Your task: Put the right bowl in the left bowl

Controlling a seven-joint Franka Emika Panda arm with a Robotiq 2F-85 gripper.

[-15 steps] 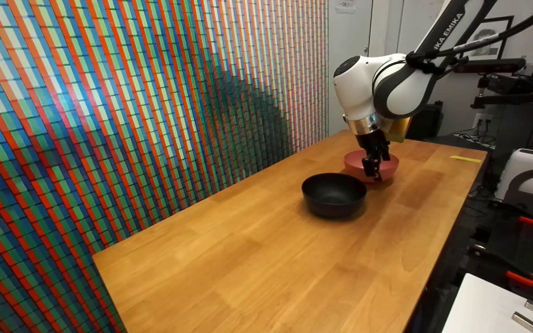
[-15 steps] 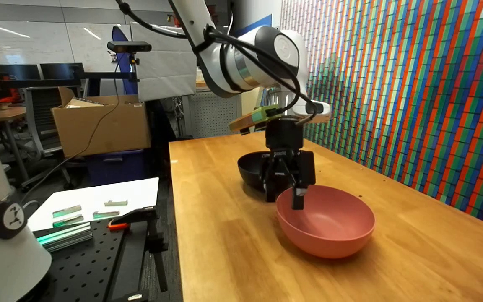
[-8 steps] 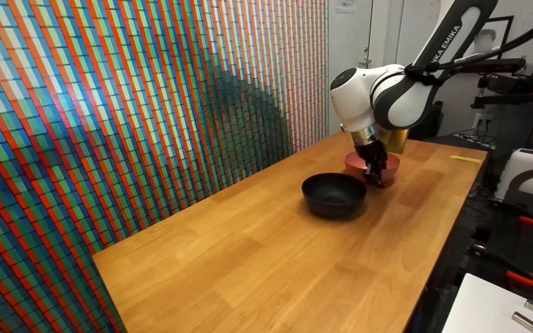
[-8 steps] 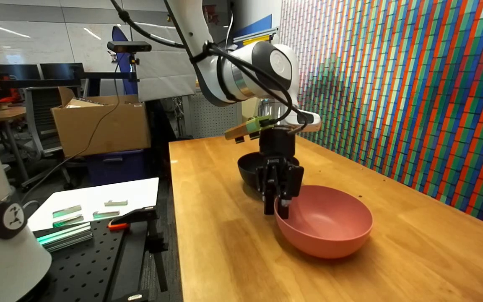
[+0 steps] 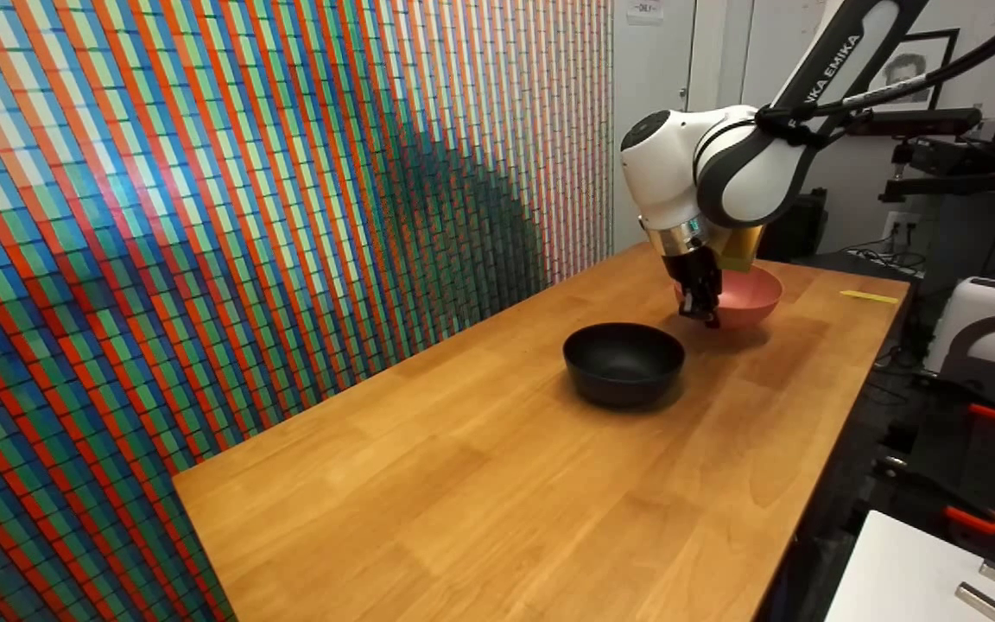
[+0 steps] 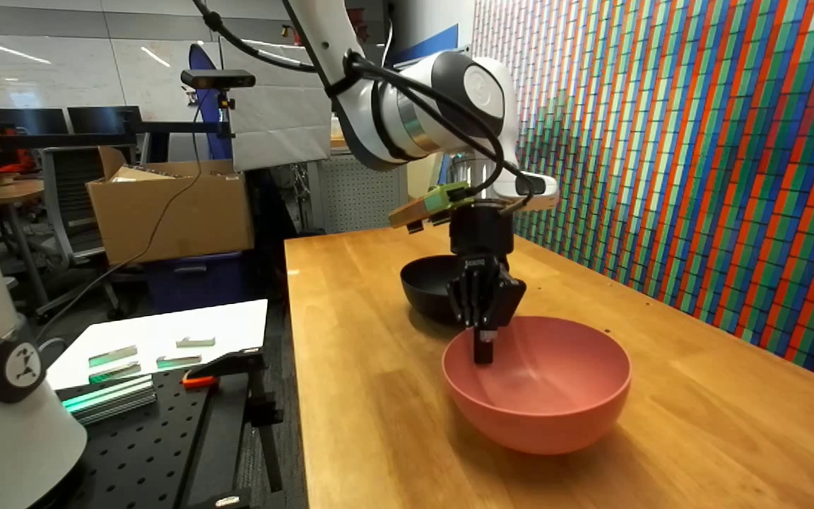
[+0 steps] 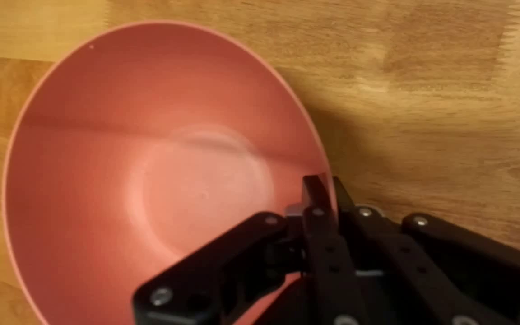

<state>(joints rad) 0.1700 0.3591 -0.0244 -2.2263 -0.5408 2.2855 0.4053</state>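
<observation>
The right bowl, salmon-red (image 6: 548,385), appears in both exterior views and fills much of the wrist view. My gripper (image 7: 331,183) is shut on its rim, one finger inside the wall and one outside. A soft shadow lies beneath this bowl; whether its base is fully off the wood is hard to tell. The left bowl, glossy black (image 5: 623,367), stands upright on the table, its inside bare. In an exterior view the gripper (image 6: 483,346) partly covers the black bowl (image 6: 421,286). The two bowls are apart.
Both bowls are on or over a long wooden table (image 5: 497,484). A multicoloured tiled wall (image 5: 247,216) runs along one long side. Beyond the opposite edge is a lower white-topped stand (image 6: 181,325) with metal bars. A yellow strip (image 5: 869,296) marks the table near one end.
The gripper came down at the red bowl's rim and shut on it, then rose a little. The red bowl has shifted away from the black bowl, which has not moved.
</observation>
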